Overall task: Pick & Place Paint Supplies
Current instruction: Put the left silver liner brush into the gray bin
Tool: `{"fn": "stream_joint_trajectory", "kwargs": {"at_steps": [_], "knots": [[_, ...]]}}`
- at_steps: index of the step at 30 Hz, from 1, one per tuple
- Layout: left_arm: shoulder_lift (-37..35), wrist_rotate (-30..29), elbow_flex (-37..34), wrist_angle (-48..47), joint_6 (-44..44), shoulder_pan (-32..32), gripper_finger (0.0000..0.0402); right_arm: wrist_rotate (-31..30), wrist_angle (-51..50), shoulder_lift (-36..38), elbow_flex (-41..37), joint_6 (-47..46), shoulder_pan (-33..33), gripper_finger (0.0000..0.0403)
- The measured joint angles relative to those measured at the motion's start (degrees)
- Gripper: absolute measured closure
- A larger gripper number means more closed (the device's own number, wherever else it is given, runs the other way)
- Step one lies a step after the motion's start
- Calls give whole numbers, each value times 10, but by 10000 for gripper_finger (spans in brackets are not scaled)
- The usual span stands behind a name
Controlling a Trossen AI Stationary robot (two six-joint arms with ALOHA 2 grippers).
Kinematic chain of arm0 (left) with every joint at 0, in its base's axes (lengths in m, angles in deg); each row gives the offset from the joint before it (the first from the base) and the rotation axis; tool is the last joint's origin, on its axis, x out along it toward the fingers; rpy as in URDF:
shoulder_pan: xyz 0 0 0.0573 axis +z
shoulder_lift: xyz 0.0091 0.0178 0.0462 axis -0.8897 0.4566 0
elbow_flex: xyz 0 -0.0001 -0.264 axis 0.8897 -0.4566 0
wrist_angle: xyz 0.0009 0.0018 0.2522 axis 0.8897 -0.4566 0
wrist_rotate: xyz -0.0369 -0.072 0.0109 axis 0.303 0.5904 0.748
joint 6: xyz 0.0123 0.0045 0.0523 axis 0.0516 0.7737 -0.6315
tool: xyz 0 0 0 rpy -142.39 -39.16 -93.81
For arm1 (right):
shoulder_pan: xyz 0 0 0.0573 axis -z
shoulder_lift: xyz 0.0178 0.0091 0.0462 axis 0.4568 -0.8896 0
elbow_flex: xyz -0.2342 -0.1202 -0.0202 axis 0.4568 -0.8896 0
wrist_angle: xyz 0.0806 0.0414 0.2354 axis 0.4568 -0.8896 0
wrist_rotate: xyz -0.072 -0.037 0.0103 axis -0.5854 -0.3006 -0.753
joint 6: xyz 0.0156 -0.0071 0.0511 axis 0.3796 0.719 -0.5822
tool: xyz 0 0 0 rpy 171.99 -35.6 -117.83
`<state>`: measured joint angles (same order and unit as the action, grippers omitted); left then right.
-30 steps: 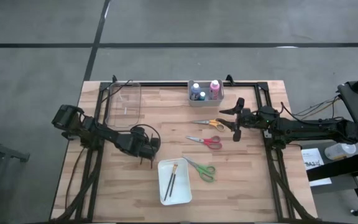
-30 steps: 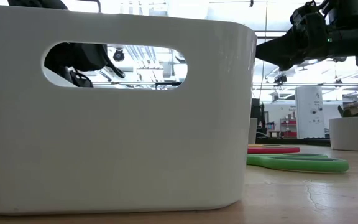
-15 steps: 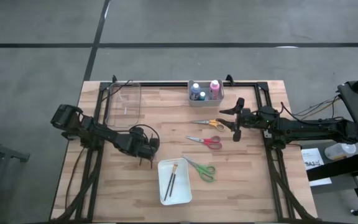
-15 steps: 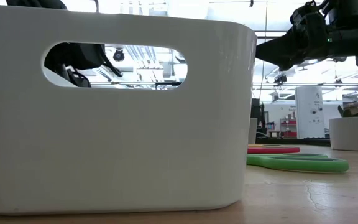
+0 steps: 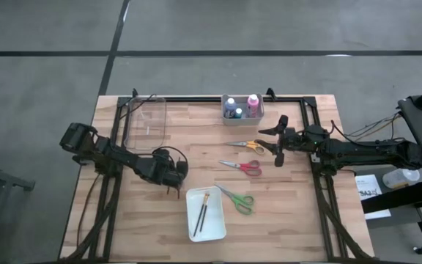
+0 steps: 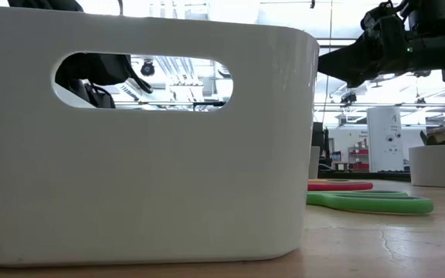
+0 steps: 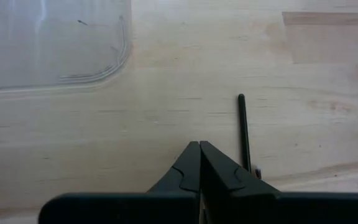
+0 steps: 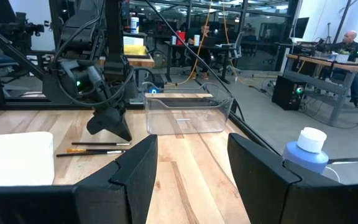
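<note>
Left gripper [image 5: 173, 178] low over the tabletop [image 5: 160, 220], fingers [image 7: 199, 163] pressed together, nothing between them; a thin dark brush [image 7: 244, 132] lies just beside the tips, its lower end cut off behind the fingers in the left wrist view. Clear bin [image 5: 146, 119] at the far left of the tabletop. Right gripper [image 5: 279, 141] held above the wood near the orange scissors [image 5: 247, 146], fingers [image 8: 137, 167] apart and empty. Red scissors [image 5: 243, 166] at centre, green scissors [image 5: 238, 199] nearer the front, beside the white tray [image 5: 215, 229] that holds two brushes [image 5: 201, 213]. Bottles stand in a small grey caddy [image 5: 242, 116] at the far edge: pink [image 5: 253, 103], blue [image 5: 230, 104], a short one [image 5: 238, 113] whose colour is hard to make out. Low view is mostly blocked by the white tray's wall; the green handle and a strip of red show past it. The right wrist view clips a blue bottle [image 8: 307, 154] at its edge.
</note>
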<state>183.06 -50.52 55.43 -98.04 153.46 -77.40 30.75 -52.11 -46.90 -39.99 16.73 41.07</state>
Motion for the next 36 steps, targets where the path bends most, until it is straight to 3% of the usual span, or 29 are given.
{"fn": "stream_joint_trajectory", "kwargs": {"at_steps": [10,18,22,31,36], "knots": [[0,7,1,8,0,0,385,0,0,0,0,0,0,209],[0,4,1,30,-3,0,271,0,0,0,0,0,0,209],[-1,-2,1,42,-25,0,235,0,0,0,0,0,0,209],[1,12,0,58,-43,-4,227,0,0,0,0,0,0,209],[-4,33,11,17,-57,-13,226,0,0,0,0,0,0,209]]}}
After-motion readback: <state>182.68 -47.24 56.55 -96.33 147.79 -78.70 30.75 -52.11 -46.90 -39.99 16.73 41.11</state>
